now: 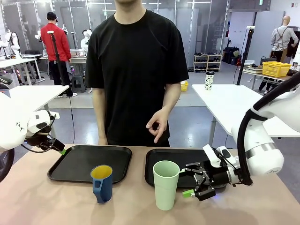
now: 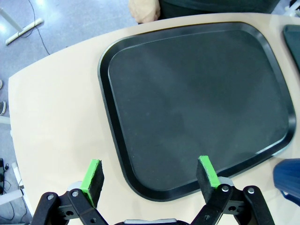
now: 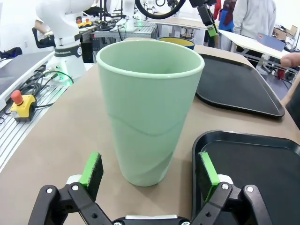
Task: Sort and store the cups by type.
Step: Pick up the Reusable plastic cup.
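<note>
In the front view, the mint tumbler (image 1: 166,184) is standing upright by the bench's robot-side edge, just in front of the right tray (image 1: 157,161). The blue mug (image 1: 102,183) is standing to its left, in front of the left tray (image 1: 75,164). The right gripper (image 1: 186,182) is lying level beside the tumbler with its fingers spread, apparently not touching it. The left gripper (image 1: 57,147) is hanging near the left tray's outer corner, its fingers hard to make out here.

In the left wrist view, the left gripper (image 2: 150,176) is holding its fingers wide apart over the left tray's (image 2: 197,93) rim, gripping nothing. The frame edge is cutting off all but a sliver of the mug (image 2: 288,180).

In the right wrist view, the tumbler (image 3: 149,108) is standing just ahead of the right gripper's (image 3: 149,176) spread fingers. The tumbler is tall and probably light, so one finger arriving first could be tipping or skidding it into the mug (image 3: 176,41) behind. The tumbler is hiding the mug except for its rim.
</note>
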Controlling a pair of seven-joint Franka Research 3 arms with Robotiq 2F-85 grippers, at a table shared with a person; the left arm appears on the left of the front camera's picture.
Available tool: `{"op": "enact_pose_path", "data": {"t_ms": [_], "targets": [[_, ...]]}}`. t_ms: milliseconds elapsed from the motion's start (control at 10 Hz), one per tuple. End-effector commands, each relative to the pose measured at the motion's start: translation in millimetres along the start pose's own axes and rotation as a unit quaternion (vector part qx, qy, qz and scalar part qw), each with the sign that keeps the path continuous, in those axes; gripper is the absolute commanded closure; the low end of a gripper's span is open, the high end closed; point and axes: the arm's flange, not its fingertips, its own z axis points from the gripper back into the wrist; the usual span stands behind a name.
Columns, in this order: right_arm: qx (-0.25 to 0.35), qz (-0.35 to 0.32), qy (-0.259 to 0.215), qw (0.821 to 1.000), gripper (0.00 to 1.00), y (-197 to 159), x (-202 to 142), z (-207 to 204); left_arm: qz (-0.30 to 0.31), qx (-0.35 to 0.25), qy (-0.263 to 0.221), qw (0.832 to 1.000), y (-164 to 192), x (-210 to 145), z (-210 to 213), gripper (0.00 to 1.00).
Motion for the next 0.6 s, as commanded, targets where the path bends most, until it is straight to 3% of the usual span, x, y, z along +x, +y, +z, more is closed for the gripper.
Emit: {"op": "enact_pose_path", "data": {"t_ms": [0, 500], "targets": [[0.018, 0.018, -0.006, 1.0, 0.0, -7, -4, -5, -0.002, -0.001, -0.004, 1.0, -1, -1, 4, 0.0], [0.049, 0.028, -0.036, 0.998, 0.0, -17, -11, -28, -0.002, -0.001, -0.004, 1.0, -1, -1, 4, 0.0]]}}
